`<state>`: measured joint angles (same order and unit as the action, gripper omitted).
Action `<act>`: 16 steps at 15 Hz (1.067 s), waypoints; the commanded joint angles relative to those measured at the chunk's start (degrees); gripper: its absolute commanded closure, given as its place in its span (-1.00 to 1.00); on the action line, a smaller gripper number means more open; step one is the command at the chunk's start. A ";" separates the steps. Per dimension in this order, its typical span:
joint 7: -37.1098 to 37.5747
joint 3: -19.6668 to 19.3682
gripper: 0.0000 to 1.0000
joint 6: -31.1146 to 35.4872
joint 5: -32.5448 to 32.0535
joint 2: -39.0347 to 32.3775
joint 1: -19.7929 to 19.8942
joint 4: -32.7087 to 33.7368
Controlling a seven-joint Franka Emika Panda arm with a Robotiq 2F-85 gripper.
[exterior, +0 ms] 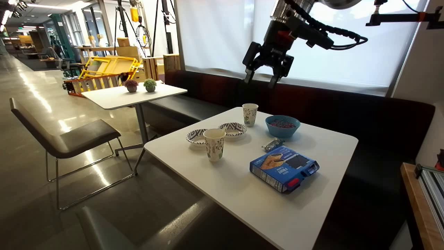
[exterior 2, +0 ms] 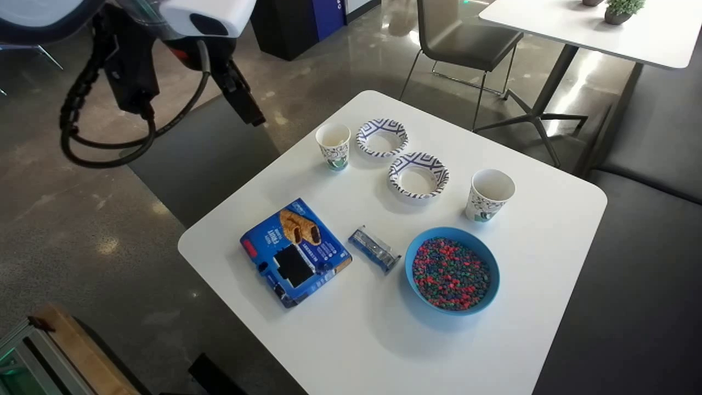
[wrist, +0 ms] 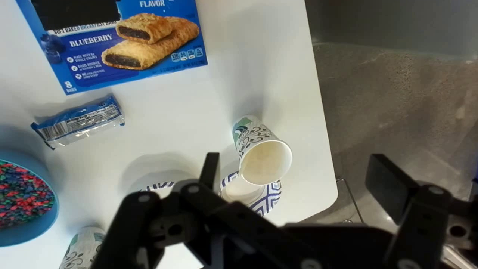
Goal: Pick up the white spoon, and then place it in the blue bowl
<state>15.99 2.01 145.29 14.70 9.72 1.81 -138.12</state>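
- A bright window (exterior: 222, 38) backlights the dark bench (exterior: 374, 114).
- Glare streaks the floor (exterior: 36, 93).
- Soft shadows spread across the table (exterior 2: 351, 345).
- In the wrist view, the gripper (wrist: 298, 175) looks blurred.

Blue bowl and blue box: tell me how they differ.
The blue bowl is round; the blue box is rectangular. The bowl's sides are plain; the box is printed. The bowl stands upright, holding multicolored bits; the box lies flat. Both rest on the white table.

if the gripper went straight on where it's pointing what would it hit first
Probably the patterned cup farther from the blue bowl, or the tabletop beside it; depth is unclear.
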 commanded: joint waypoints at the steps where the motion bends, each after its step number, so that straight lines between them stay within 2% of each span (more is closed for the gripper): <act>1: 0.23 -0.54 -1.00 -0.13 -0.21 -0.05 -0.54 0.08; 6: -0.48 -0.63 -1.00 0.36 -0.37 -0.70 -0.50 0.46; 9: -8.05 -2.03 -1.00 -2.29 -1.04 -3.45 -0.51 2.44; 11: -13.62 -2.89 -1.00 -1.60 -1.24 -6.11 -0.42 3.83; 16: -24.56 -3.31 -1.00 1.37 3.71 -13.72 -0.52 8.04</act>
<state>-3.31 -0.98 144.95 15.19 1.54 1.81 -133.76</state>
